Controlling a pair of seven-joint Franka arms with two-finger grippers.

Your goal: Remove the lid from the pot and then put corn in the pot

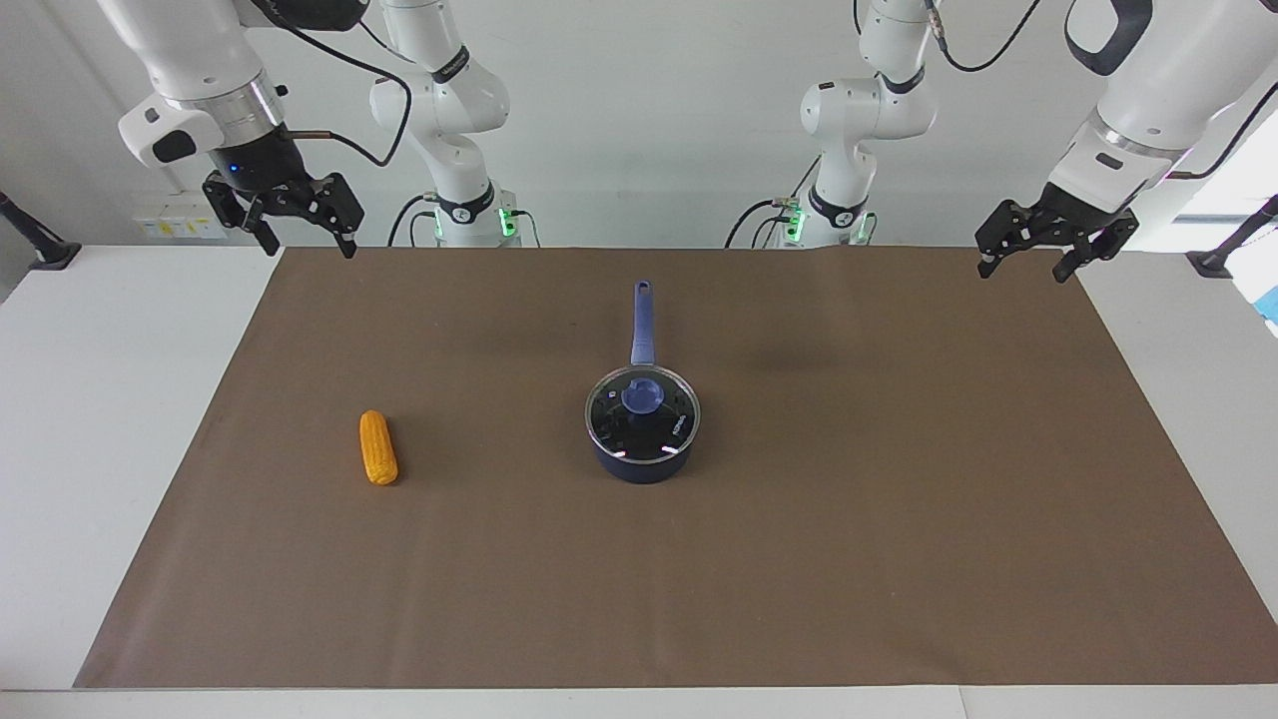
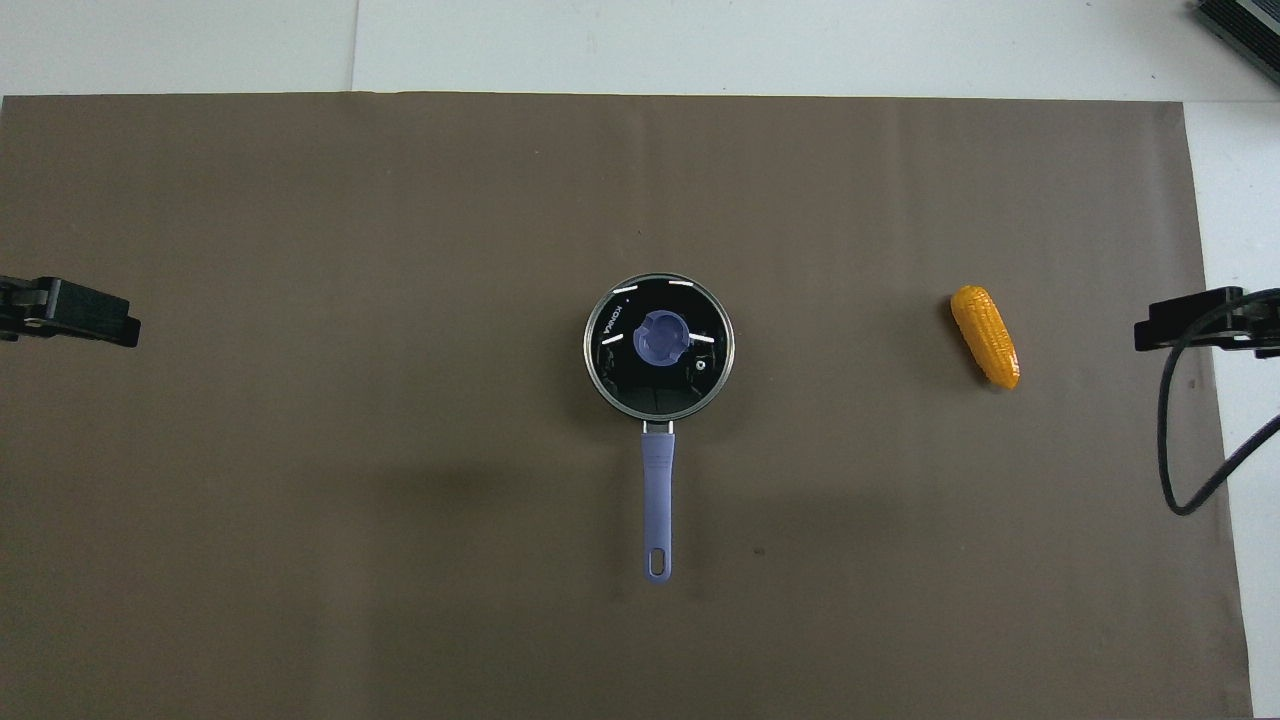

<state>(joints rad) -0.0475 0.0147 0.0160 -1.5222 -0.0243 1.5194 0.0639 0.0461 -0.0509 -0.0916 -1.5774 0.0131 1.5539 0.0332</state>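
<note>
The dark blue pot [image 1: 644, 467] stands at the middle of the brown mat, its long blue handle [image 2: 657, 490] pointing toward the robots. The glass lid [image 1: 649, 424] with its blue knob [image 2: 660, 337] sits closed on the pot. The yellow corn [image 1: 378, 447] lies on the mat toward the right arm's end; it also shows in the overhead view [image 2: 985, 335]. My right gripper [image 1: 310, 245] is open and empty, raised over the mat's edge at its own end. My left gripper [image 1: 1023, 268] is open and empty, raised over the mat's edge at its end. Both arms wait.
The brown mat [image 1: 899, 519] covers most of the white table [image 1: 100, 419]. A black cable [image 2: 1180, 450] hangs from the right arm near the mat's edge. A dark object [image 2: 1240, 30] sits at the table's corner farthest from the robots.
</note>
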